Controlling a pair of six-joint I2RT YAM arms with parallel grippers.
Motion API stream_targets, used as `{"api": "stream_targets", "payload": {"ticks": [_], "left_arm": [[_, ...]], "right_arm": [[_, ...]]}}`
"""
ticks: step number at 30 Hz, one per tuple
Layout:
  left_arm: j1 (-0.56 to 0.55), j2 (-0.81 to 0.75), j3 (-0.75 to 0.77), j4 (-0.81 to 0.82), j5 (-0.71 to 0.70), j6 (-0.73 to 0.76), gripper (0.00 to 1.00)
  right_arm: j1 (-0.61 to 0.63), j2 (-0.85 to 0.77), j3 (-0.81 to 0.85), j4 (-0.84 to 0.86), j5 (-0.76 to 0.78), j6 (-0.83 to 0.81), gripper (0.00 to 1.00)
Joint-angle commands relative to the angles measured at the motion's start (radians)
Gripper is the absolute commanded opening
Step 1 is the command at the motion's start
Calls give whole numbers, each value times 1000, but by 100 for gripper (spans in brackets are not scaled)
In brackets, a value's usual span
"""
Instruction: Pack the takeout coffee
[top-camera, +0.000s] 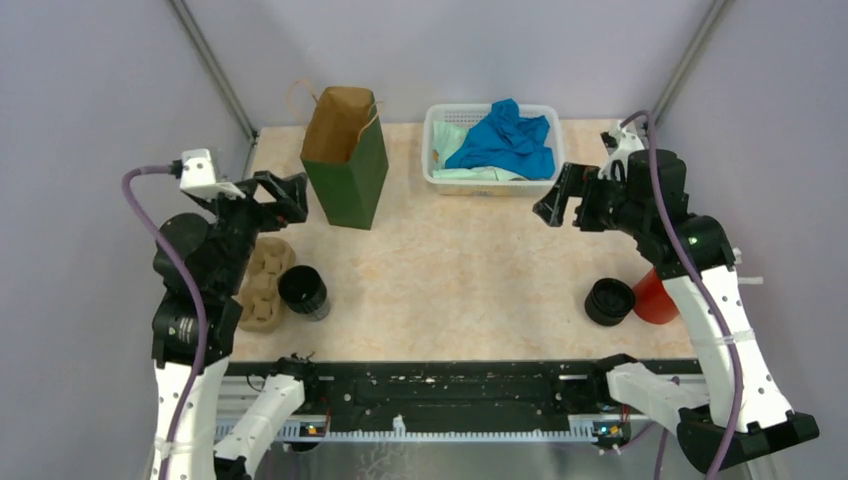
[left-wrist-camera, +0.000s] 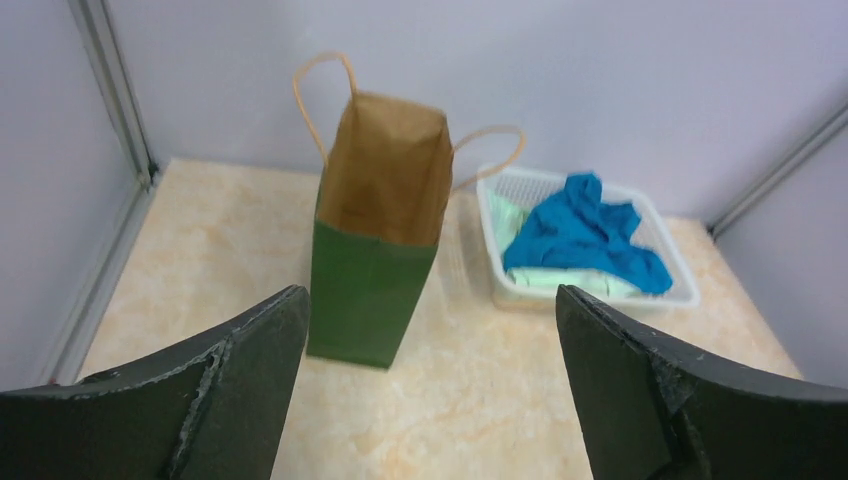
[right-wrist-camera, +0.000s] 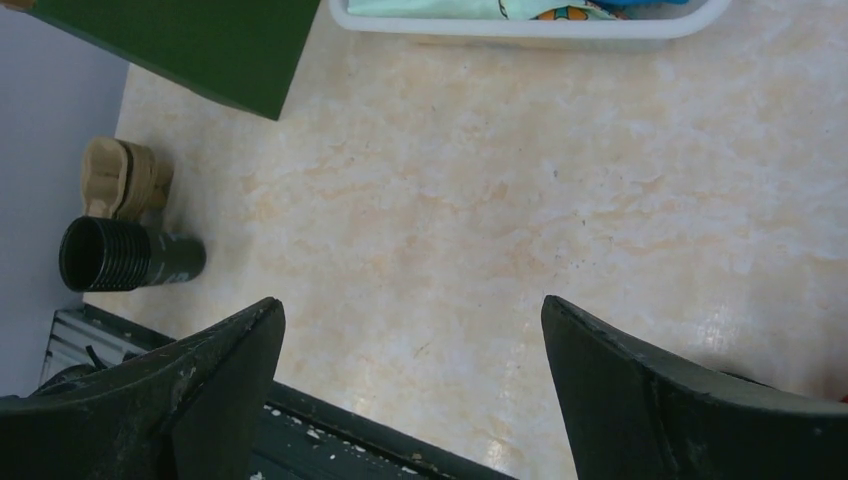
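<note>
Claws spread wide, both empty: left claw, right claw | left coffee cup, right coffee cup near tabletop front edge, well apart

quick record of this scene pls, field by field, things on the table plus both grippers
bag: green paper bag, upright, mouth open, far left
basket: white basket, far middle, blue cloth inside
cup one: black cup, near left, beside the cardboard tray
cup two: second black cup, near right, beside the red cup
left arm: left gripper open, holding nothing
right arm: right gripper open, holding nothing
</note>
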Motion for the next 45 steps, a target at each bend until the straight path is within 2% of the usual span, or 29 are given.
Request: {"api": "stream_targets", "payload": {"ticks": [1,10,14,17,19,26,33,45], "left_arm": [[3,51,-15,-183,88,0,98],[3,89,-1,-492,97,-126,98],[3,157,2,-650,77,-166,97],[3,199,-28,-711,78,-180,88],[3,219,-45,-737,78,-183,76],[3,298,-124,-734,110,-168,53],[3,387,-154,-701,78,-163,38],[11,462,-139,-656,5,-125,40]], "right_arm": [[17,21,9,-16,-21,31,99],[57,29,-43,4,-90,84,99],[97,12,-87,28,-110,124,99],[118,-8,-128,52,-123,161,99],[129,-21,-150,63,-127,178,99],[137,-52,-186,67,-130,196,99],[137,-54,-194,64,-135,197,99],[136,-51,-212,66,-137,183,99]]}}
